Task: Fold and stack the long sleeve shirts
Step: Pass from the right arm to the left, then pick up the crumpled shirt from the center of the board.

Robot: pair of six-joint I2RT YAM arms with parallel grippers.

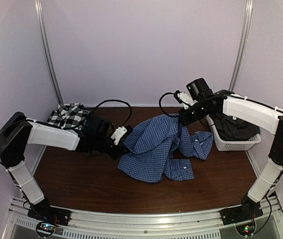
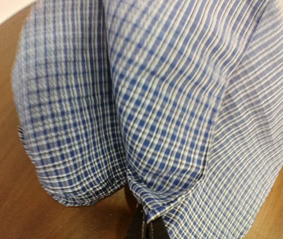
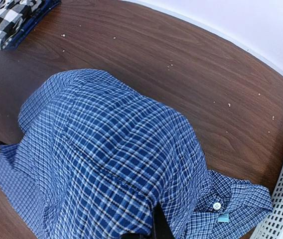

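Now | left claw (image 1: 123, 144), right claw (image 1: 183, 121) pinch one blue shirt (image 1: 154, 149) | one plaid shirt (image 1: 68, 115) folded

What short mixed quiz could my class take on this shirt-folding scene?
1. True or false: the blue check shirt lies neatly folded.
2. Fill in: the white basket holds ___ clothing.
3. Where is the plaid shirt? A in the basket; B at the far left of the table; C under the blue check shirt.
Key: 1 false, it is bunched and pinched by the left gripper and right gripper; 2 dark; 3 B.
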